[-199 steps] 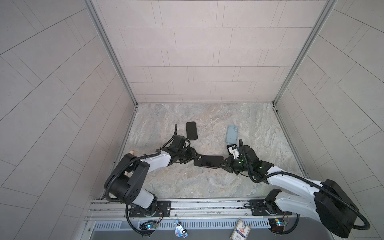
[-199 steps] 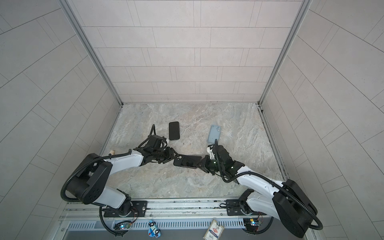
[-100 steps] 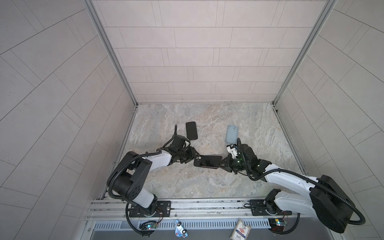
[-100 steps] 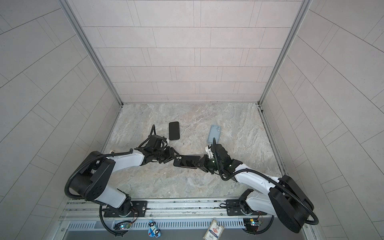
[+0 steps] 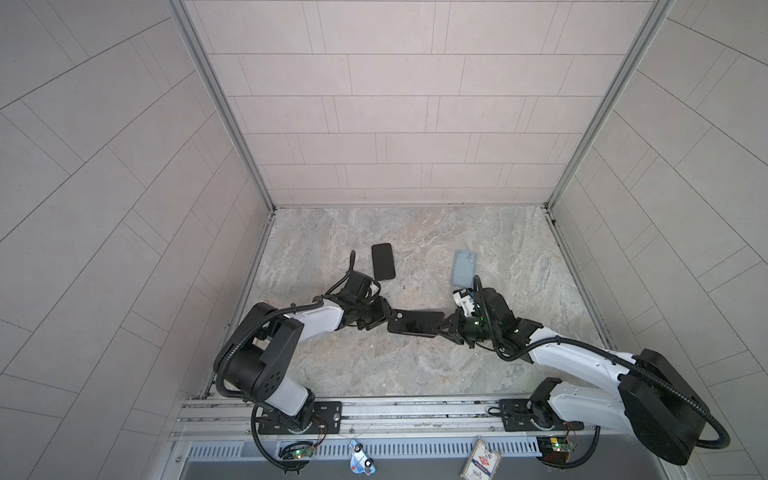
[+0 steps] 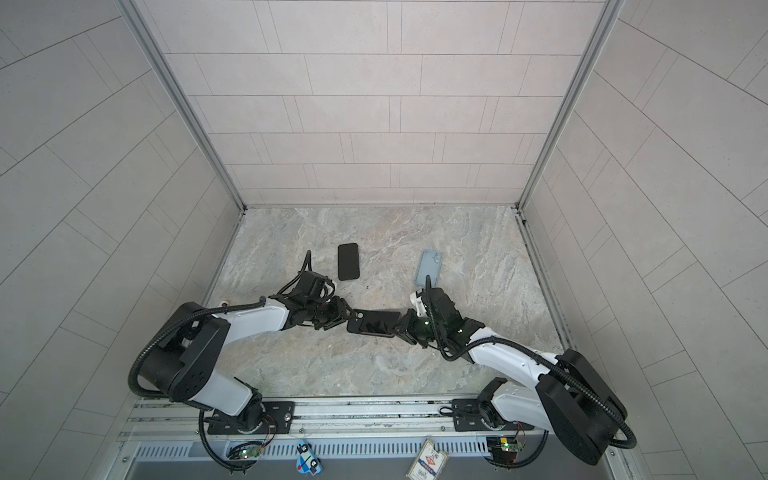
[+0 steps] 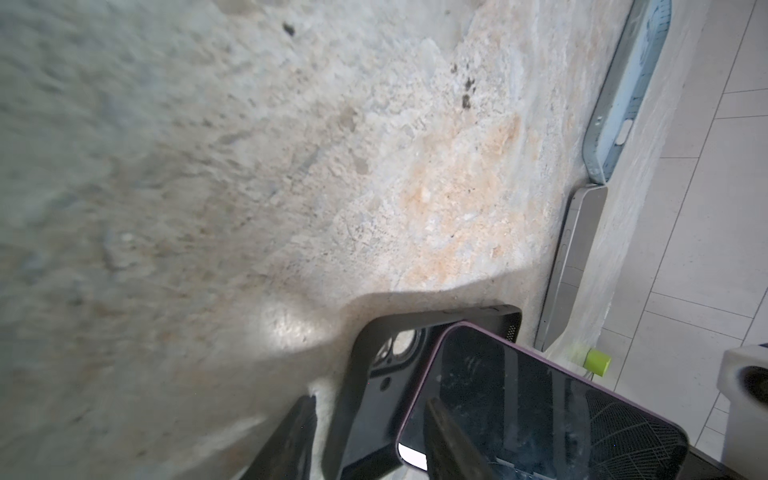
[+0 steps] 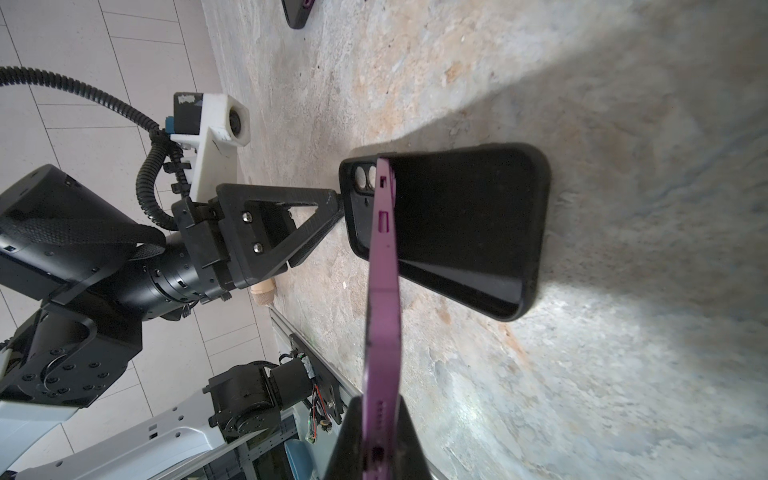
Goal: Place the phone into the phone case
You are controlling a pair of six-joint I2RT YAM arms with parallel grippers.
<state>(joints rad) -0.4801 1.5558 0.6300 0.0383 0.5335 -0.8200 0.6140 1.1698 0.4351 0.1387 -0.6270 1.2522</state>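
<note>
Purple phone [image 8: 380,299] is grasped at its right end by the right gripper [image 8: 376,440], with the jaws clenched tight on both faces. The phone hangs tilted over the black phone case [image 8: 536,232] and is not seated flat. Its left end reaches the camera-cutout end of the case. In the left wrist view that corner sits just inside the case wall.

The case lies flat on the marble table [image 5: 374,365], near-middle, between the two arms. Its long axis runs left-right with the cutout at the left.

The left gripper [image 5: 384,321] has its tips at the left end of the case. Its fingers [image 7: 291,436] stand partway apart. In the left wrist view the case corner and the phone corner show between them. In the right wrist view one finger touches the cutout end. I can't tell whether this claw is actually pinching the case or only resting against it.

A black phone [image 5: 382,261] lies flat, far-left of the case and well apart from it. A pale blue case [image 5: 464,267] lies flat, far-right of it, just beyond the right wrist.
</note>
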